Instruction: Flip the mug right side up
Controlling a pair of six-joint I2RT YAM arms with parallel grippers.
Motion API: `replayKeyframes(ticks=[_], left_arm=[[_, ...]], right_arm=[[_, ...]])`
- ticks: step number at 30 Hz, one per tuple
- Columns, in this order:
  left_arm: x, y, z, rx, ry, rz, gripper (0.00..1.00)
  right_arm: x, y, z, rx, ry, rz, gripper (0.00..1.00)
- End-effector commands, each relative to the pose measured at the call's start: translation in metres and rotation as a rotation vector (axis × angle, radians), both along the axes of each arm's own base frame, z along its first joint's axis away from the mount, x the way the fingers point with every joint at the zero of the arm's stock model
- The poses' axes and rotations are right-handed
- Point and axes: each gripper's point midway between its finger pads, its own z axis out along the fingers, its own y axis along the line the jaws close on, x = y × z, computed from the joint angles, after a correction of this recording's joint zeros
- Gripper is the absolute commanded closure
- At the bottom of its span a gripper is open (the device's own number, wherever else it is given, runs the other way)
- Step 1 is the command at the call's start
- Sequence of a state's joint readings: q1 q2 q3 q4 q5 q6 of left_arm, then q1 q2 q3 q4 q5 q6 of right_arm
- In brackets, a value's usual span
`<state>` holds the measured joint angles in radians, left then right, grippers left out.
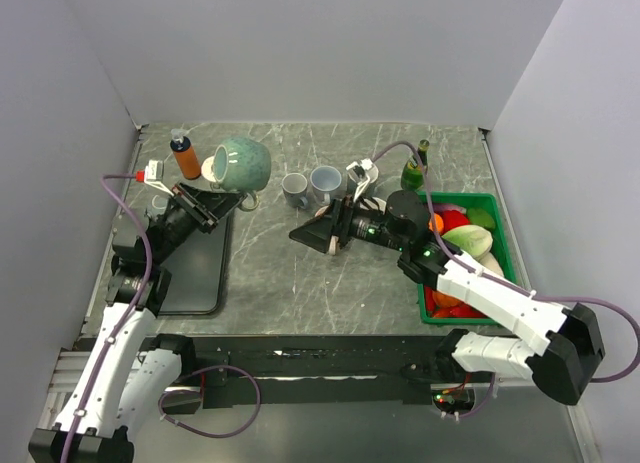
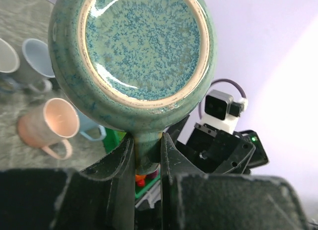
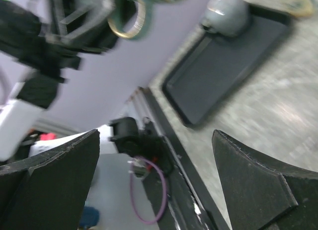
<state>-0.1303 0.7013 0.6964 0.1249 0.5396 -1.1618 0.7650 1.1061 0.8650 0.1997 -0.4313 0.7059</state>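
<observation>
Green mug [image 1: 243, 161], handle clamped in left tool [image 2: 147, 149], hangs beside orange bottle [image 1: 186, 158] and grey mugs [image 1: 296, 189] (right tool [image 1: 312, 235] apart).

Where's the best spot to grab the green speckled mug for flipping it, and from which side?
The handle, approached from the side it juts out on. The green mug has a round body that looks too wide for the jaws, while the handle is narrow and gives leverage for turning. The left gripper is shut on it there.

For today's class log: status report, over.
Left gripper shut on mug handle. Mug tipped sideways, base facing left wrist camera. Right gripper open, empty. Other mugs stand clear.
</observation>
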Motion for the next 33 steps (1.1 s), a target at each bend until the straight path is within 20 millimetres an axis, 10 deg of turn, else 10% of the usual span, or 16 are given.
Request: replayKeyframes(ticks=[1,24,33], left_arm=[[-0.042,-0.006,0.081,-0.085,-0.331,-0.081,0.99],[-0.070,-0.037,0.083,-0.132,-0.448,-0.227,0.99],[-0.070,-0.040,0.082,-0.118,-0.459,-0.210,0.99]], right_arm=[[-0.013,0.015,0.056,0.206,-0.085,0.138,0.00],[-0.004,0.048,0.097,0.509,0.049,0.301,0.25],[0.002,0.049,0.096,0.536,0.090,0.283,0.51]])
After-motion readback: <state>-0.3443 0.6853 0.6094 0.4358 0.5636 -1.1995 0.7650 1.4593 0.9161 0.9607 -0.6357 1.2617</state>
